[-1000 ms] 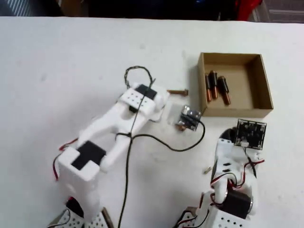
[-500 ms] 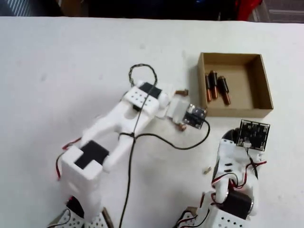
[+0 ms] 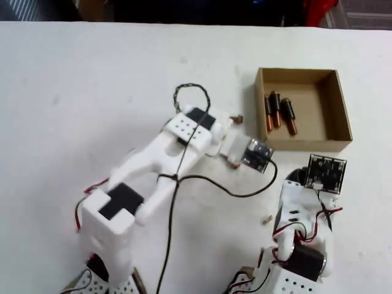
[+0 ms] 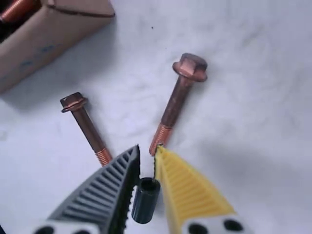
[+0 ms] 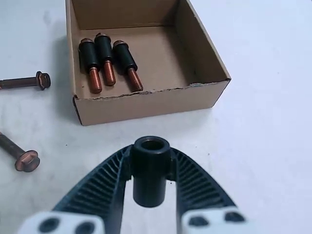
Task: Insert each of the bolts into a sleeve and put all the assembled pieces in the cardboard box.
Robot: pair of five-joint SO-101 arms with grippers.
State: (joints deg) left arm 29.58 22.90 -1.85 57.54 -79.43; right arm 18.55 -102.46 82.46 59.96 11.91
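My left gripper [image 4: 146,157] is empty above a short black sleeve [image 4: 145,200] on the table, seen between its grey and yellow fingers. Its tips are just short of the threaded end of a copper bolt [image 4: 178,105] lying on the table; a second bolt [image 4: 87,127] lies beside it. In the high view the left gripper [image 3: 229,146] sits left of the cardboard box [image 3: 343,119], with one bolt head [image 3: 236,119] showing beyond it. My right gripper [image 5: 151,153] is shut on another black sleeve [image 5: 150,171], upright, in front of the box [image 5: 146,105]. Three assembled pieces [image 5: 106,61] lie inside.
The two loose bolts [image 5: 24,82] [image 5: 19,153] lie to the side of the box in the right wrist view. A black cable [image 3: 202,184] trails across the table from the left arm. A tiny beige piece [image 3: 265,218] lies near the right arm [image 3: 297,214].
The left arm has shifted right, toward the box, and now covers most of the bolt beside it. The right arm has stayed put.
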